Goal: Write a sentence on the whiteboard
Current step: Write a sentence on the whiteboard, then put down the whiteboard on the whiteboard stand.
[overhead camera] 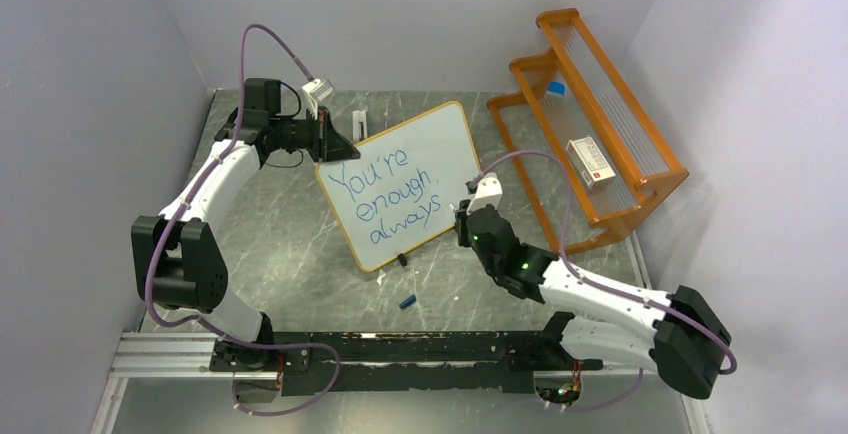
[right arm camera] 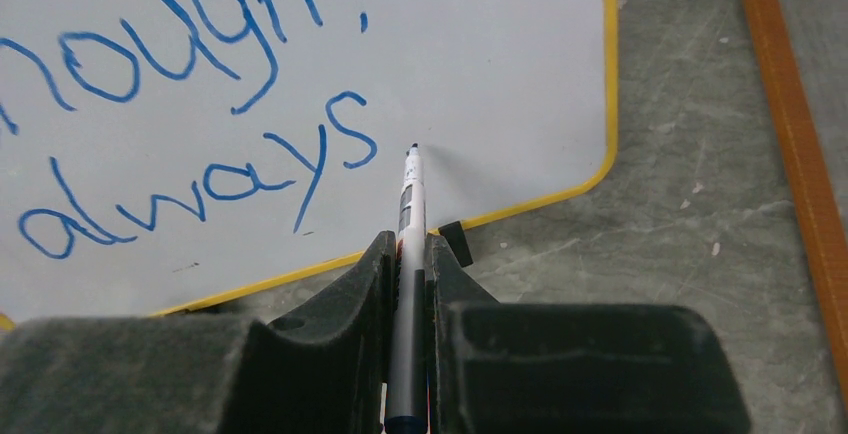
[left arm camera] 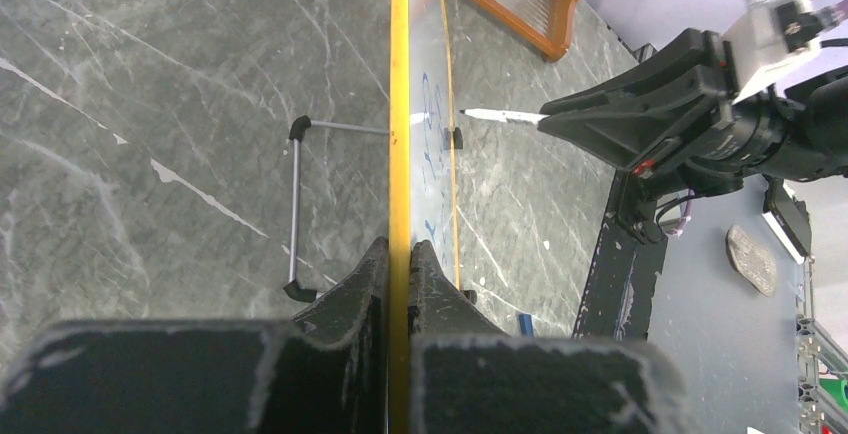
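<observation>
The whiteboard (overhead camera: pixel 430 149) with its tan-orange frame stands tilted in the middle of the table and reads "You're enough, always" in blue. My left gripper (overhead camera: pixel 335 144) is shut on its far left edge, seen edge-on as the yellow frame (left arm camera: pixel 399 154) between the jaws. My right gripper (overhead camera: pixel 466 212) is shut on a white marker (right arm camera: pixel 410 204), its tip just off the board (right arm camera: pixel 500 74), right of the final "s". The marker also shows in the left wrist view (left arm camera: pixel 500 115).
An orange wooden rack (overhead camera: pixel 590 114) stands at the back right with a small white box (overhead camera: pixel 590 161) on it. A blue cap (overhead camera: pixel 407 302) lies on the table in front of the board. The board's wire stand (left arm camera: pixel 296 209) shows behind it.
</observation>
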